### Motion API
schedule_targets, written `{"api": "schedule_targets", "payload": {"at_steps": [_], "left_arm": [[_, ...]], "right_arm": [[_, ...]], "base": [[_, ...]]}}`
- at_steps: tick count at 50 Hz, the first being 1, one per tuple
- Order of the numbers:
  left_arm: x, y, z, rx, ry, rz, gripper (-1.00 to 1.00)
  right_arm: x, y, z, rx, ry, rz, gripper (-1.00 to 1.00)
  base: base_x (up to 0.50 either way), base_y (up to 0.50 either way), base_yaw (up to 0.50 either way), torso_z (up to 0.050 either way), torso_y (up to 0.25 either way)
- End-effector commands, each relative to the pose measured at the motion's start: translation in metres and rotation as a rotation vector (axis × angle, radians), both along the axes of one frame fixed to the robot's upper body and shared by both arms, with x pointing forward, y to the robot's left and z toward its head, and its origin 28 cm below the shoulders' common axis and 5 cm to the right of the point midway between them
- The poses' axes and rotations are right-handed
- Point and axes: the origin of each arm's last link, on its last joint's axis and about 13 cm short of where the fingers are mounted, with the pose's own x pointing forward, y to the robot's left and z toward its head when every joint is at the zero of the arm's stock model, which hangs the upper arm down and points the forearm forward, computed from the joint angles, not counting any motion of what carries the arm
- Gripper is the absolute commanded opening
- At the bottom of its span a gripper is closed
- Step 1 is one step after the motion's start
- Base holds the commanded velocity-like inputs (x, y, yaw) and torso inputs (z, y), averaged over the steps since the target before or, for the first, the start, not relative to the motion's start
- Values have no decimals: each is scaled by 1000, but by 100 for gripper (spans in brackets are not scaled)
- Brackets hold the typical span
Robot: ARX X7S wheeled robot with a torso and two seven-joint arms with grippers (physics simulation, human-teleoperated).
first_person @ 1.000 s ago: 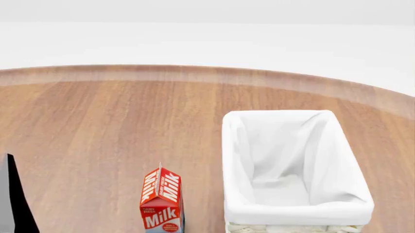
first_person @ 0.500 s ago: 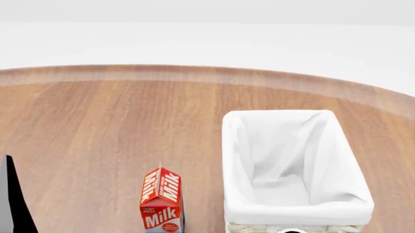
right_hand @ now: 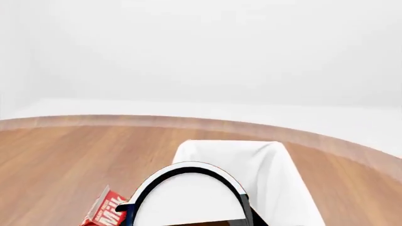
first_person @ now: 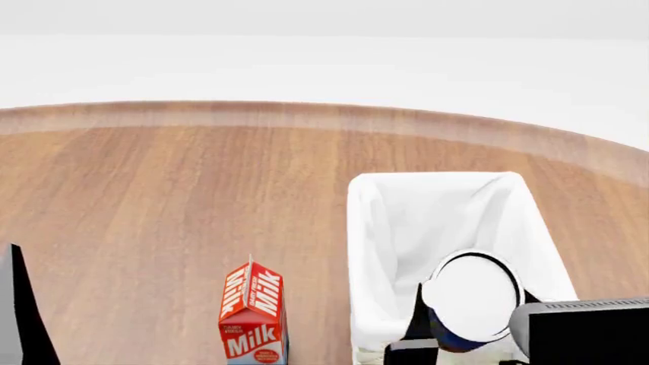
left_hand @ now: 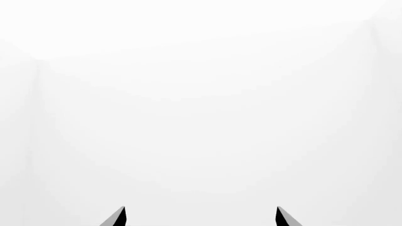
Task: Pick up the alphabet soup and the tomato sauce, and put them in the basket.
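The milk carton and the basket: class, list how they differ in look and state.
The milk carton is red with white lettering; the basket is lined in plain white cloth. The milk carton is sealed with a peaked top; the basket is open-topped. Both stand upright on the wooden table.

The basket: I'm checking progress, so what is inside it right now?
The basket shows only its white liner inside. The alphabet soup, held in the right pincer, hangs over its near end and hides the floor there, so that part cannot be checked.
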Motion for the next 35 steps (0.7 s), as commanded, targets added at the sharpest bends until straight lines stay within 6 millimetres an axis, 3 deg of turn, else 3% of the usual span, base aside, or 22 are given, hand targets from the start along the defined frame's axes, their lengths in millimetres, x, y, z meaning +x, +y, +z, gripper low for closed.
{"api": "schedule_targets", "payload": {"at_steps": [1,9,12,35], "left_arm": [[0,1,-1,-2,2,1,100],[-1,1,-2,-1,6,3,100],[-1,1,-2,-2,4,1,100],[-2,1,-2,-6,9,2,100]], "right_arm": [[33,0,12,-8,-71,-10,-100],[59,1,12,-35,-68,-16,-100],[79,0,13,-16,-68,-21,-100],[167,9,-5,31,-78,-46,-100]], "base": [[0,0,0,0,10],[0,0,0,0,0],[0,0,0,0,0],[0,0,0,1,1]]}}
